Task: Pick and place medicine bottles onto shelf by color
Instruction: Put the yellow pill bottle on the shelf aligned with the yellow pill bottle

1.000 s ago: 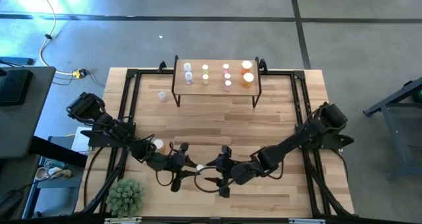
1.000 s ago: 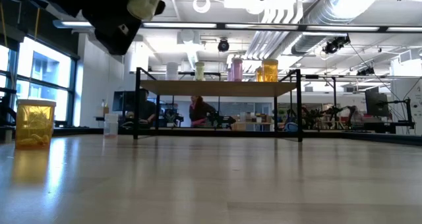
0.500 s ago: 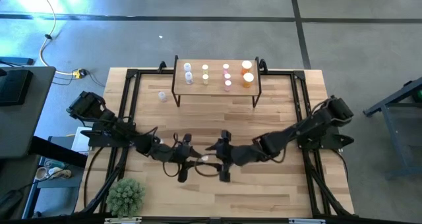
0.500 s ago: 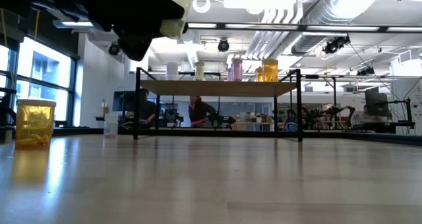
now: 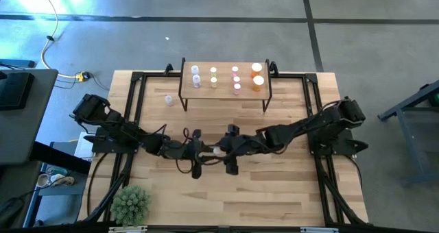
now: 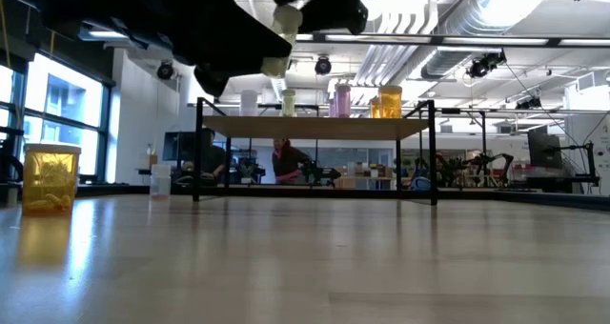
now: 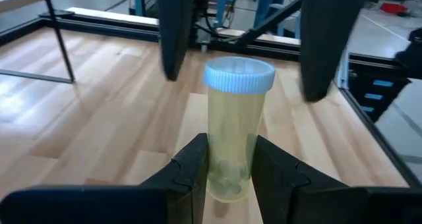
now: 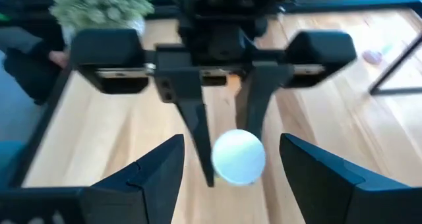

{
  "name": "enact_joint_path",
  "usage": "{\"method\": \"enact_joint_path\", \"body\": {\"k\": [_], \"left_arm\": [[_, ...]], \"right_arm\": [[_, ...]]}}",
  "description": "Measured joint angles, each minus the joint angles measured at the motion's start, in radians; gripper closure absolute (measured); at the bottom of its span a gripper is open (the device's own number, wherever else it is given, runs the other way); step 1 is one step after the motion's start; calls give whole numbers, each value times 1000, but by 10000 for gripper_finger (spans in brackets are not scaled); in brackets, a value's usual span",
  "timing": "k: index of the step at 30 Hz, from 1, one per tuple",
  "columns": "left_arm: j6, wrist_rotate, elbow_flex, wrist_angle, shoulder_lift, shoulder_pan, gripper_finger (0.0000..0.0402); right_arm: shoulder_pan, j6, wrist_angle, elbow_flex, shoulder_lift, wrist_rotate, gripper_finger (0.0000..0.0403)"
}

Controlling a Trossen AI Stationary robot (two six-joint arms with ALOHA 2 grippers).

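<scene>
Left wrist view shows the left hand (image 7: 229, 178) clamped on a pale yellow, white-capped plastic medicine bottle (image 7: 234, 128), lifted over the middle of the wooden counter (image 5: 288, 185). The right hand (image 5: 224, 151) stands wide around the cap. For a clean handover, I'd close the right before releasing the left. On the small wood-topped, black-legged shelf (image 5: 225, 79) at the far edge, nine bottles stand

My left gripper (image 5: 206, 151) and right gripper (image 5: 224, 151) facing each other at table centre, pill bottle (image 7: 235, 127) raised between us, shelf (image 5: 225, 80) at twelve o'clock carrying bottles, lone bottle (image 5: 168, 100) at ten, plant (image 5: 130, 204) at seven.
</scene>
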Motion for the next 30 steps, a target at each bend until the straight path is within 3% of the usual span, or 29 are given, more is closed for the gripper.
{"method": "enact_joint_path", "body": {"k": [8, 20, 30], "left_arm": [[26, 30, 0, 1, 0, 65, 314], [60, 67, 0, 1, 0, 129, 314], [61, 88, 0, 1, 0, 162, 314]], "right_arm": [[-39, -18, -31, 0, 0, -1, 169], [-84, -22, -57, 0, 0, -13, 270], [-91, -48, -65, 0, 0, -6, 293]]}}
